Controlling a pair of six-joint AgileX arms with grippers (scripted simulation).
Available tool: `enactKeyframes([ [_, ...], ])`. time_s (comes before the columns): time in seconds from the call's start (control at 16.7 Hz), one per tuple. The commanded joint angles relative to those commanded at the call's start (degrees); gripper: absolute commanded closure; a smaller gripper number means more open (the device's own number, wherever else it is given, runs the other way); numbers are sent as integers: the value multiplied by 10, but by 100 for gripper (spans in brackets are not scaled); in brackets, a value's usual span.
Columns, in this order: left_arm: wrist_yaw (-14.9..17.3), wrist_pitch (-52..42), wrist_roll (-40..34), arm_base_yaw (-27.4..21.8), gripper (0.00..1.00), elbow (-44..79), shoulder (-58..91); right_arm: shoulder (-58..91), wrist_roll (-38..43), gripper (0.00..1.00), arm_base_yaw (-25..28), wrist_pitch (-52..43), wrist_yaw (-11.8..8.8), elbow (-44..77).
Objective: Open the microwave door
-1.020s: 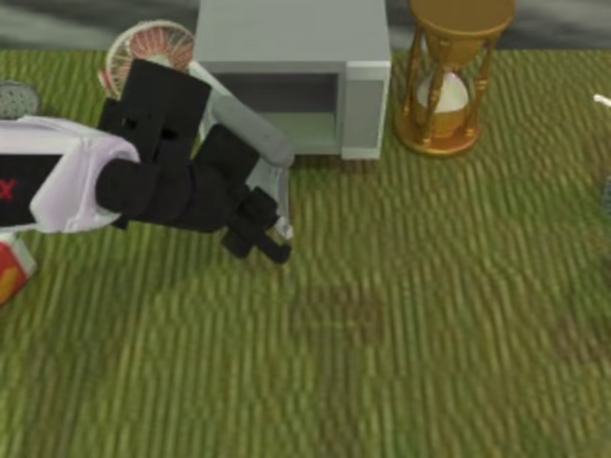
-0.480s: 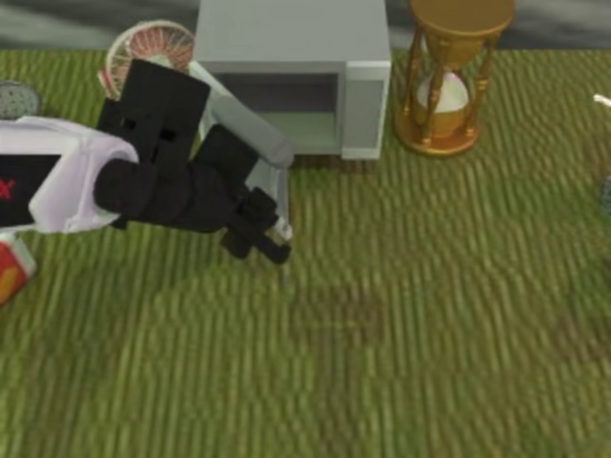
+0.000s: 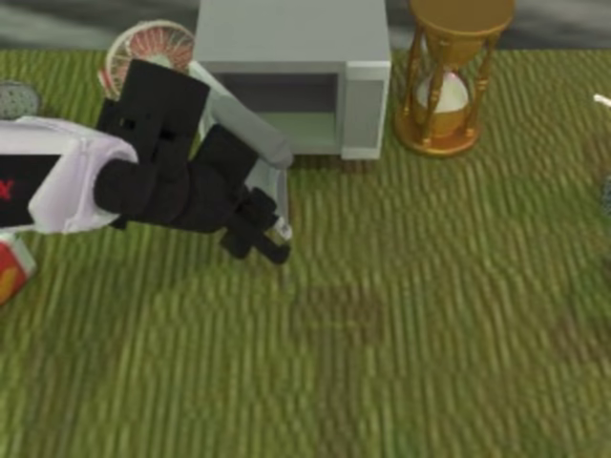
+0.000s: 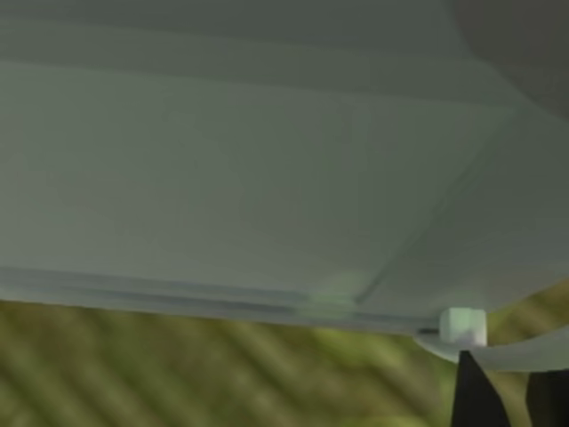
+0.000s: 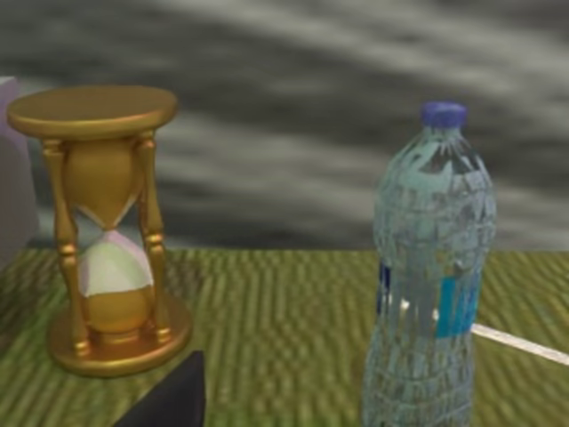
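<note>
At left centre of the top view, the left gripper (image 3: pixel 275 239) barely moved over the last second — its grip unclear — at the microwave door's (image 3: pixel 250 134) free edge; the microwave (image 3: pixel 291 38), top centre, stood open.

No word, brand or number can be read in any of the views. The left arm (image 3: pixel 57 176), near the table's left edge, bears a red mark cut off by the picture's border, too partial to read. The water bottle (image 5: pixel 431 285) carries a blue label band, but no lettering on it can be made out.
</note>
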Motion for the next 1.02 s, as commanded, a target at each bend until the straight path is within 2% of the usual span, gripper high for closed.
enactKeyframes([
  [0.24,0,0,0,0,100,0,0,0,0,0,0,0,0,0],
  [0.66,22,-9,29,13,100,-4,-5,0,0,0,0,0,0,0],
  [1.02,23,-10,31,14,100,-4,-5,0,0,0,0,0,0,0],
])
